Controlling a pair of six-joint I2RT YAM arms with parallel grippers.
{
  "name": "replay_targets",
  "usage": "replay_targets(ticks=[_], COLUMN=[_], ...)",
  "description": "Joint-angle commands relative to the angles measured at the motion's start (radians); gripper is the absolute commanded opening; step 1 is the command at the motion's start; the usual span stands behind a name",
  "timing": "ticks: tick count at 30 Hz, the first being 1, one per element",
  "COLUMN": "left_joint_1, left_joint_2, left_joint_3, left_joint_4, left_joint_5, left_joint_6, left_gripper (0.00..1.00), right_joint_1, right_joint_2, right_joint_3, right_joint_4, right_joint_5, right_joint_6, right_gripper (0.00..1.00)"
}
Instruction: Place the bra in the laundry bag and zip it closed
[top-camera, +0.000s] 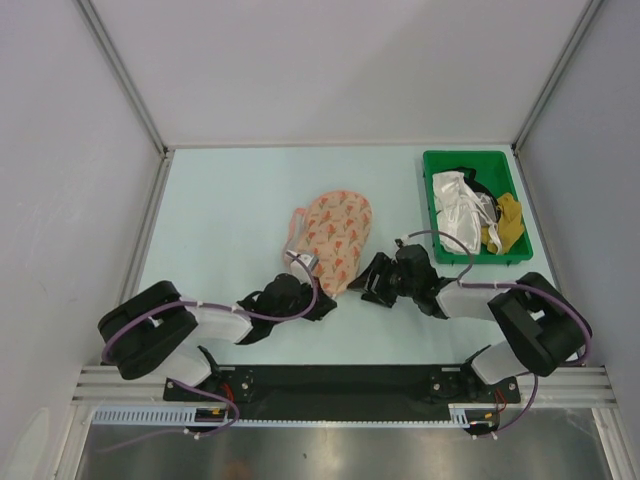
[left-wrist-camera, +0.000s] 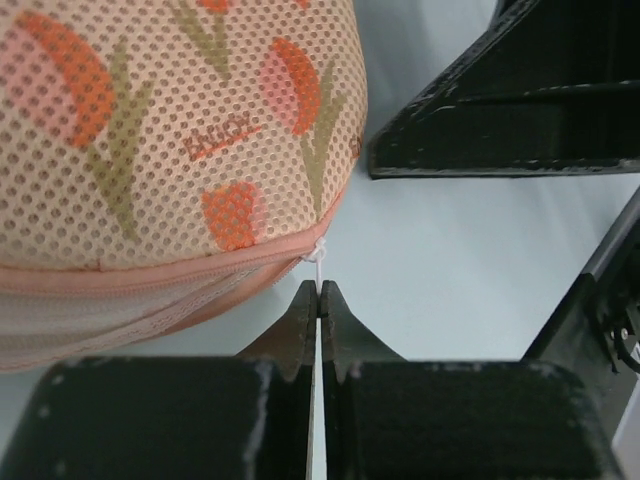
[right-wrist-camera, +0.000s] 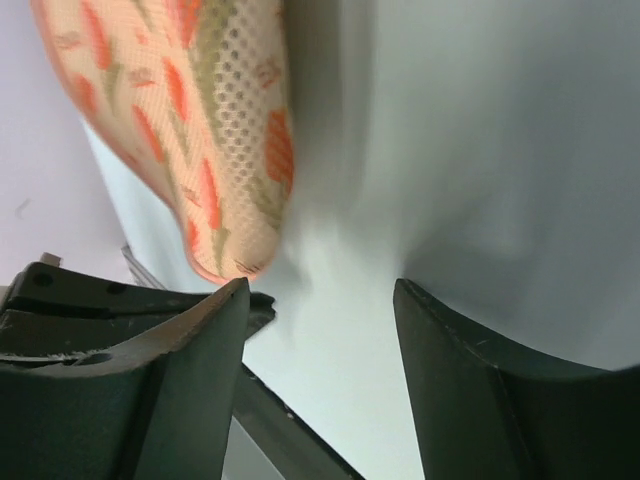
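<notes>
Bag (top-camera: 335, 235) lies at mid-table (top-camera: 220, 220) as one oval. Its long axis runs from the near edge toward the far wall, tilted slightly right at the far end. Its near tip points into the gap between the two grippers.

Left gripper (left-wrist-camera: 318, 295): fingers pressed together, tips pinching the lower end of the white zip pull (left-wrist-camera: 318, 255). The pull hangs from the zip seam (left-wrist-camera: 150, 280) at the bag's near tip. From these fingers the bag lies directly ahead and to the left, and the seam curves off leftward round the bag's edge.

Right gripper (right-wrist-camera: 320, 290): fingers spread, holding nothing. It sits low over the table just right of the bag's near tip, close beside it, with no contact visible.

Bra: not visible in any view. It is judged to be inside the bag, but this cannot be confirmed. The green bin (top-camera: 440, 165) at the right rear holds white and yellow cloth (top-camera: 470, 215) and a black item.

Next move, as a judgement: the pull has to travel along the seam, not straight back toward the arm, so the seam's direction from the fingertips governs the motion. The left arm holds the pull. The right is the free arm and close enough to pin the bag against drag — without that, the light bag may slide with the pull.

How much of the seam is already closed cannot be told from these views.
</notes>
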Motion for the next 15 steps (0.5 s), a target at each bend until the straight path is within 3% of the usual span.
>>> replay_targets(ticks=[1, 4, 9, 13, 15], left_joint_1=[-0.016, -0.018, -0.019, -0.005, 0.017], left_joint_2=[0.012, 0.016, 0.022, 0.021, 0.015], left_joint_3=[0.046, 0.046, 0.06, 0.077, 0.068], left_joint_4=[0.022, 0.027, -0.021, -0.124, -0.165], left_joint_5=[0.044, 0.048, 0.007, -0.084, -0.105], left_joint_6=[-0.039, -0.05, -0.059, -0.049, -0.058], left_gripper=[0.0, 0.0, 0.0, 0.0, 0.0], right_joint_1=[0.037, 0.042, 0.047, 0.022, -0.001], right_joint_2=[0.048, 0.1, 0.208, 0.245, 0.254], right_joint_3=[-0.041, -0.033, -0.03, -0.044, -0.044], right_joint_4=[0.285, 0.359, 0.482, 0.523, 0.525], right_joint_5=[0.087, 0.083, 0.074, 0.057, 0.026], right_joint_6=[0.15, 0.193, 0.242, 0.253, 0.242], right_gripper=[0.58, 0.5, 0.19, 0.03, 0.0])
